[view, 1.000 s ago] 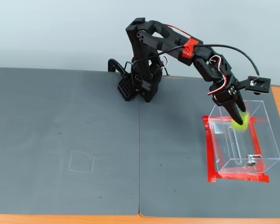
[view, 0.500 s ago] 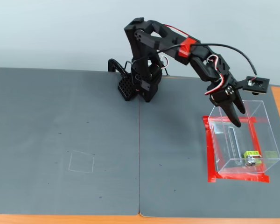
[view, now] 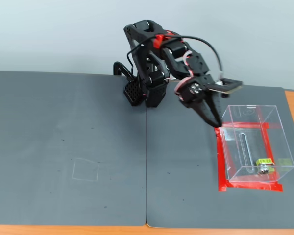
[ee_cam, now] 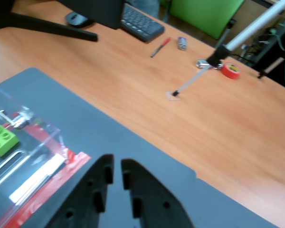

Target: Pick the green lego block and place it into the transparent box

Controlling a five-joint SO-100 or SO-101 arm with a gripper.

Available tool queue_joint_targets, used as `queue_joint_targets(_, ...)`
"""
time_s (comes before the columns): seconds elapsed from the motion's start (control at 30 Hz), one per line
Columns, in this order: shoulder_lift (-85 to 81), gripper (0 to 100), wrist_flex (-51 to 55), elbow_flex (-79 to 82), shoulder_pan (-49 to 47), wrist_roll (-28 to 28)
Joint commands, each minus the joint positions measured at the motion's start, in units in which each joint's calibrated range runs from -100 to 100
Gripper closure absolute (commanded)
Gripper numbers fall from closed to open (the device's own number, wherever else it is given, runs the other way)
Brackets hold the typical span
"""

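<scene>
Green lego block (view: pixel 264 162) inside transparent box (view: pixel 279 147) at its near wall by the metal fitting (view: pixel 262 170), box near mat's right edge, gripper (view: pixel 214 122) empty, fingers nearly together, outside box's far-left corner.

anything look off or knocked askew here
Nothing stands out. The green lego block lies inside the transparent box, near the wall with the small metal fitting. The box sits squarely within its red tape outline, and the empty claw hangs clear of it above the grey mat.
</scene>
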Motion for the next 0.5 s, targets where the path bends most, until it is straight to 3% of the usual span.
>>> queue_joint_targets(0.0, -7.5, 98, -0.1, 3.0, 7.1, -0.1)
queue_joint_targets(0.47, -33.5, 98, -0.1, 34.2, 21.3, -0.6)
